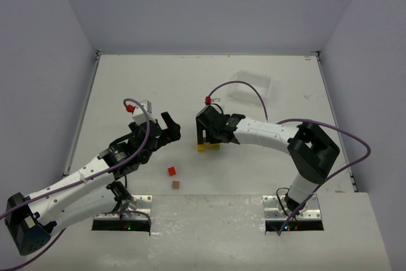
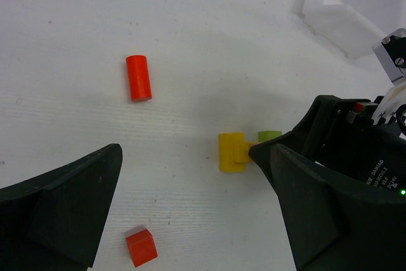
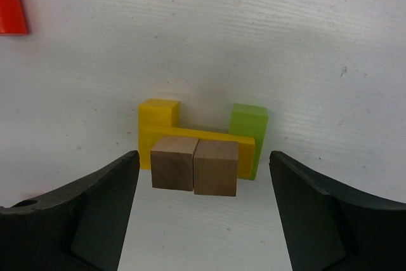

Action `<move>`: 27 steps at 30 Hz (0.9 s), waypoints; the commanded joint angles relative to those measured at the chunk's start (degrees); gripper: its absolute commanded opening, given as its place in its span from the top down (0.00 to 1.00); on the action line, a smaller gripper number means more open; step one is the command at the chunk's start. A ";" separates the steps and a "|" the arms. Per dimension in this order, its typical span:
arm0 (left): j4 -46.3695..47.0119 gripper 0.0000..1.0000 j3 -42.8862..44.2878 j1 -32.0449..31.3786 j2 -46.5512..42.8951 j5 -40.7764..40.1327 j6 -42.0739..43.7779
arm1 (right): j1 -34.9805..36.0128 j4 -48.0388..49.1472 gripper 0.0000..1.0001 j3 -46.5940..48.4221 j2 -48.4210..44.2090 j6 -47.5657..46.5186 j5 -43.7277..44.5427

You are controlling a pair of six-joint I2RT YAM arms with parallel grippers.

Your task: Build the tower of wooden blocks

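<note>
The wood block tower (image 3: 198,150) is a yellow block and a green block (image 3: 248,125) bridged by a yellow bar, with two plain brown cubes (image 3: 194,166) side by side on top. It also shows in the top view (image 1: 208,147) and in the left wrist view (image 2: 232,152). My right gripper (image 3: 203,217) is open and empty, its jaws wide on either side of the tower, just above it (image 1: 210,135). My left gripper (image 1: 166,130) is open and empty, left of the tower. A loose red cube (image 1: 171,171) and a brown cube (image 1: 176,184) lie nearer the arm bases.
A red cylinder (image 2: 137,77) lies flat on the table beyond the left gripper; its edge shows in the right wrist view (image 3: 11,1). The red cube (image 2: 141,246) sits on the table, well below the left fingers. A clear plastic tray (image 1: 250,85) stands at the back right.
</note>
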 commanded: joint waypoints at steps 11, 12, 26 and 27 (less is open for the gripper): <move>-4.48 0.00 0.70 -0.20 -0.91 -0.49 -4.32 | 0.17 3.69 0.01 3.47 -5.94 -10.34 1.33; -5.75 0.00 0.70 -0.20 -0.91 -0.11 -5.44 | 0.04 3.73 0.01 3.00 -6.86 -11.17 1.46; -15.28 0.00 -0.94 -0.37 3.01 7.46 -14.34 | -8.49 8.51 0.01 -23.26 -32.39 -7.83 5.13; -15.54 0.00 -1.16 -0.32 3.32 9.06 -14.95 | -9.19 8.62 0.01 -24.98 -33.39 -7.69 5.21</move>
